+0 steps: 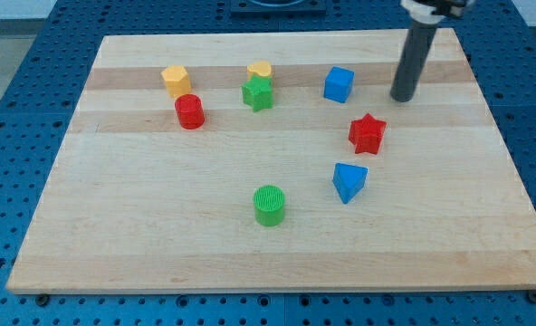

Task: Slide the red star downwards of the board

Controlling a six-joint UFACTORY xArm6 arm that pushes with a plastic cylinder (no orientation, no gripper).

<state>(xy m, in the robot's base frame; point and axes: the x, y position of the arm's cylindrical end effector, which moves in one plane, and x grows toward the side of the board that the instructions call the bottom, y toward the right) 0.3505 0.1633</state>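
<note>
My tip point(401, 98) rests on the worktop point(159, 244) in the view's upper right; it is a plain rod end with nothing to spread or press together, and it touches no block. The red star point(367, 134) lies below it and slightly toward the view's left, near but apart. The blue cube point(339, 84) sits to the left of my tip, at about the same height in the view. A blue triangular block point(349, 181) lies just below the red star. Farther left are the green star point(258, 93) touching a yellow block point(260, 71), a red cylinder point(190, 111), a yellow hexagonal block point(175, 80), and, lower, a green cylinder point(269, 205).
</note>
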